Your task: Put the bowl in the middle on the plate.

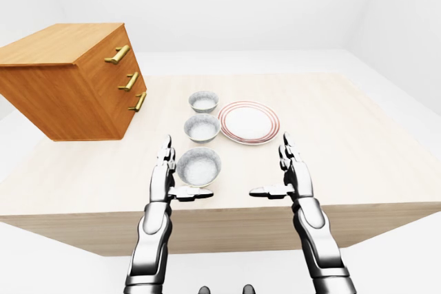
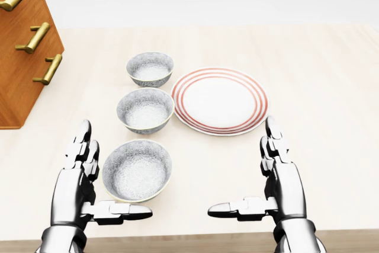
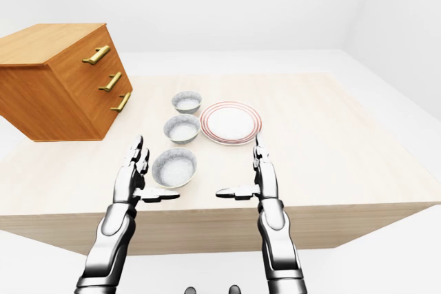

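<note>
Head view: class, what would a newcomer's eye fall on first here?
The red-ringed plate sits at centre, with the middle bowl of a three-bowl column close on its left. Below, the left robot hand and right robot hand hang open. A wooden drawer chest fills the top left.
</note>
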Available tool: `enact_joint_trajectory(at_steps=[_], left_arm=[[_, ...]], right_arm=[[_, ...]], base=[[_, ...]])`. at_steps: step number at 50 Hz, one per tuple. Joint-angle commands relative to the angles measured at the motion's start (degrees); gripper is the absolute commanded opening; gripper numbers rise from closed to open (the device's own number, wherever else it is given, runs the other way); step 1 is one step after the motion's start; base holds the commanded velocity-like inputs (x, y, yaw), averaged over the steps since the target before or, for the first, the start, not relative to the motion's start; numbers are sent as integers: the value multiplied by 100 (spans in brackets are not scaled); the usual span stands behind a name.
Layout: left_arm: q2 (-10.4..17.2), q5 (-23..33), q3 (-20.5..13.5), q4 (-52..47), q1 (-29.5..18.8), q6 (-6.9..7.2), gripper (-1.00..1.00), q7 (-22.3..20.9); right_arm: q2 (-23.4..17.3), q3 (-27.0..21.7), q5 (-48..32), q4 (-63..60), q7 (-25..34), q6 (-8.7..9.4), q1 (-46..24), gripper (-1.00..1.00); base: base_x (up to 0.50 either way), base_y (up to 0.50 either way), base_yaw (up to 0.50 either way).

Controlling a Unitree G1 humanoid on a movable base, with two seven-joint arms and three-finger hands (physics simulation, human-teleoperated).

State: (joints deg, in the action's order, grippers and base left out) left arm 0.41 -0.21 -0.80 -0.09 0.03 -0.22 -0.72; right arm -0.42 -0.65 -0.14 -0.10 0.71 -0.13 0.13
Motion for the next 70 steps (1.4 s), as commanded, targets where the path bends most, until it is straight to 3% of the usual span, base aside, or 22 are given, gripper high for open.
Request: enact_joint_trajectory(at_steps=[1,19,21,24,25,33,64,66,69,70], left_arm=[[61,-22,-121,-133,50,-20,100,-112],[48,1,-108,-519,217,60,100,-135],[46,-5,-115,-545,223,75,100,-136],[46,-6,-118,-573,236,83,100,-139],[46,-7,-119,-584,241,87,100,-141],[43,-14,-115,-656,273,112,100,-155],[36,-38,-104,-783,354,137,100,-216],[30,-88,-121,-806,333,200,100,-223],[27,-217,-153,-1021,209,522,100,-193],[36,-281,-179,-1256,105,522,100,-157]], right_arm=[[-51,-63,-55,15,150,-12,38,100],[-39,-34,-195,-269,122,22,233,100],[-33,-44,-170,-340,133,-11,260,100],[-25,1,-181,-442,214,-210,367,100],[-32,9,-246,-517,181,-124,399,100],[-42,3,-303,-413,182,-222,394,100],[-46,-110,-358,-712,164,-145,577,100],[-41,-136,-297,-703,172,-202,561,100],[-60,-197,-221,-707,172,16,467,100],[-70,-230,-149,-756,207,105,450,100]], base=[[0,0,0],[0,0,0],[0,0,0],[0,0,0],[0,0,0],[0,0,0],[0,9,0],[0,0,0],[0,0,0],[0,0,0]])
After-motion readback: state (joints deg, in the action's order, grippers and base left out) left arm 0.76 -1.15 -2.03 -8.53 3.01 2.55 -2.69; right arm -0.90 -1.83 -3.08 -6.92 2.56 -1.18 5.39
